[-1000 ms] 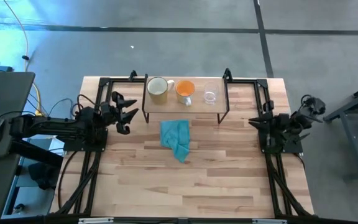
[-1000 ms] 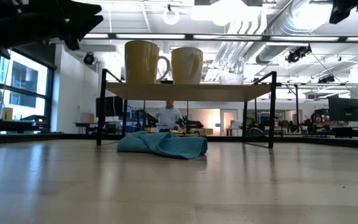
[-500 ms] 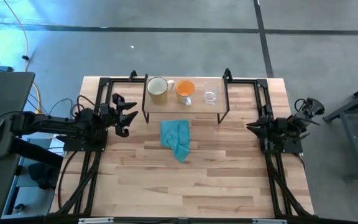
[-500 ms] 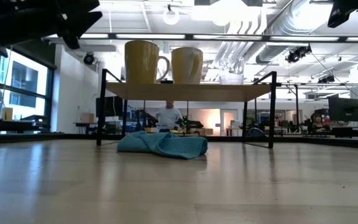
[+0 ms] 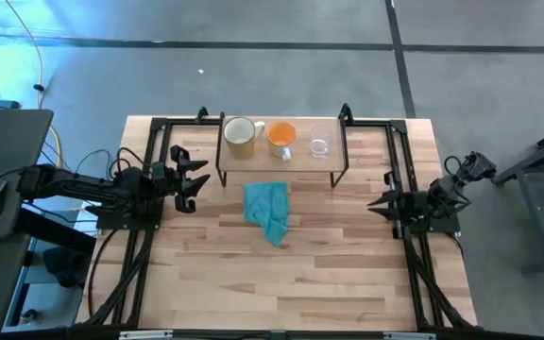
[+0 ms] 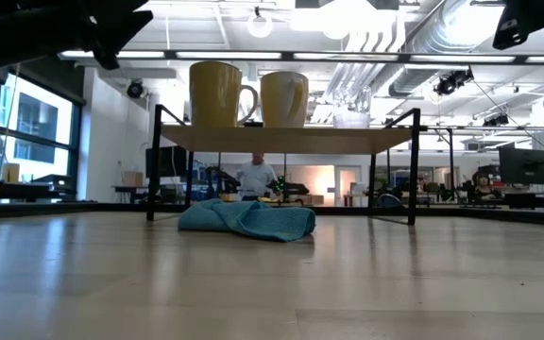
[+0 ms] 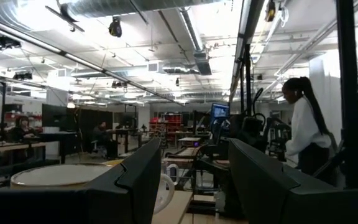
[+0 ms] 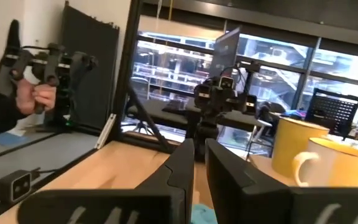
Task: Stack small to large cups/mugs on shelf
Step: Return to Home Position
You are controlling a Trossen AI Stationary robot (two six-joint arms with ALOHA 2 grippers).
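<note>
The three cups stand upright in a row on the shelf at the table's far edge. From left to right they are the cream mug, the orange mug and the clear glass cup. My left gripper hovers open to the left of the shelf, pointing right, past the near side of the cream mug. My right gripper is to the right of the shelf, its fingers nearly together, and points left. In the right wrist view the cream mug and the orange mug are ahead of it.
A crumpled teal cloth lies on the table just in front of the shelf. Black frame rails run along the table's left and right sides. A person stands in the room beyond, and a hand holds a controller.
Both grippers have drawn a little toward the table's near edge, away from the shelf. The right arm has also moved slightly to the left. The cups and the cloth have stayed where they were.
</note>
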